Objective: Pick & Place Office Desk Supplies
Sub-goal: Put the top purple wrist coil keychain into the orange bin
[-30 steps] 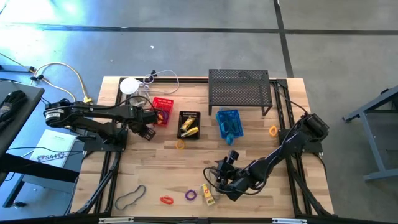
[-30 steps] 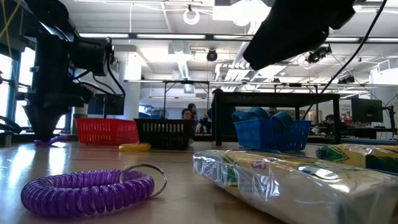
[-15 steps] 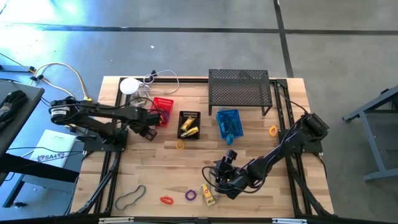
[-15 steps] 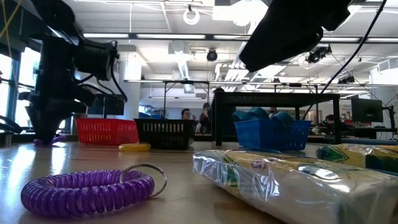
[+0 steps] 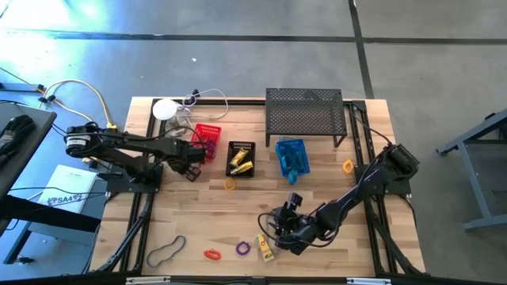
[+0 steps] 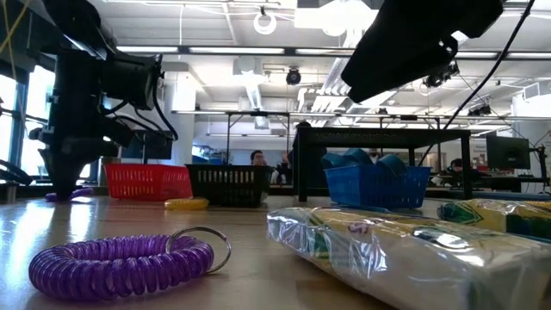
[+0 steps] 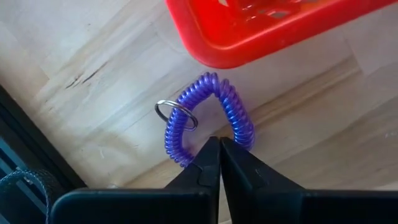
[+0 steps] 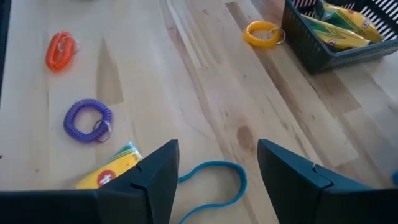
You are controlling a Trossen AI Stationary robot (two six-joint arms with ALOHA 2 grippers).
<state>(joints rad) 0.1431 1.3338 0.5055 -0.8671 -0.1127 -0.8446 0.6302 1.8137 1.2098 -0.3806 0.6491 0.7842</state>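
My left gripper points down beside the red basket, shut on a purple coil ring that lies on the wood. My right gripper hangs open over the table's near middle and holds nothing. Below it lie a blue band loop and a yellow pack. Another purple coil, a red-orange coil and a yellow coil lie loose. A dark band loop rests near the front left. My left gripper comes from above with fingers pointing down, and its shut fingertips meet at the near part of the purple coil. The tips themselves hide the exact spot. The coil is drawn narrow toward the fingers and rests on the table, key ring at its side.
A black basket with yellow items and a blue basket stand in a row with the red one. The black mesh shelf stands at the back; a white round object with cable is at the back left. An orange coil lies right.
My left gripper has come down a little onto the purple coil beside the red basket. The coil has stayed on the table.
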